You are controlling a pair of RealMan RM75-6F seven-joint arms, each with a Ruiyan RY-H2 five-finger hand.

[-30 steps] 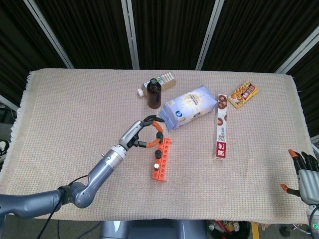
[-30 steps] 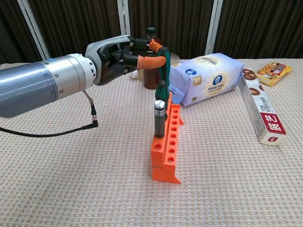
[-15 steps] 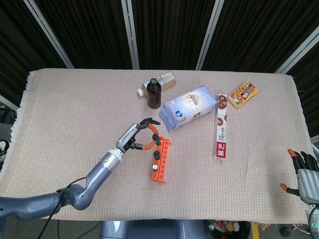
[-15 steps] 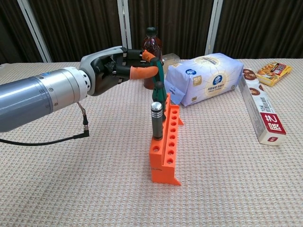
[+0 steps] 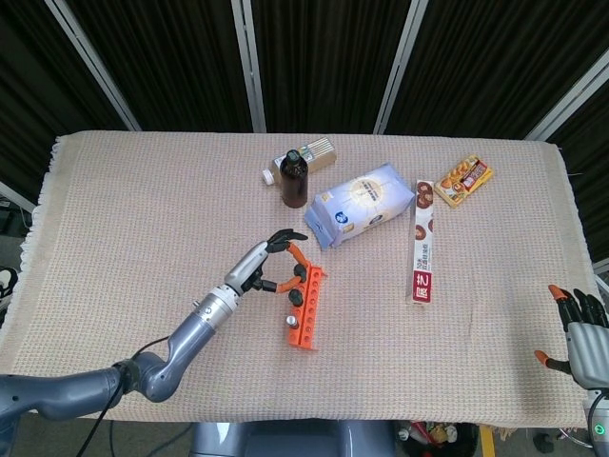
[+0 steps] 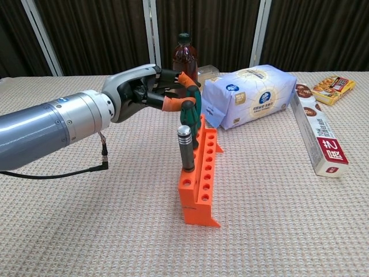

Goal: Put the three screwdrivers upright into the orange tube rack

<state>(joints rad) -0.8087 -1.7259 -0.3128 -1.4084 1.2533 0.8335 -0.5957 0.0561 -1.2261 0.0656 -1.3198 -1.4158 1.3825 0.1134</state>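
The orange tube rack lies lengthwise near the table's middle. A grey-handled screwdriver stands upright in one of its near holes. My left hand pinches the top of a green-handled screwdriver, which stands upright over the rack just behind another green-handled one; its tip is hidden behind that one's handle. This third screwdriver stands in the rack next to the grey one. My right hand hovers at the table's near right corner, fingers spread, holding nothing.
Behind the rack stand a brown bottle and a blue-white bag. A long red-white box and a snack pack lie to the right. A black cable trails from my left forearm.
My left hand has come down and slightly toward me with the green screwdriver, bringing it lower at the rack. The rack has shifted a little. My right hand stays put.
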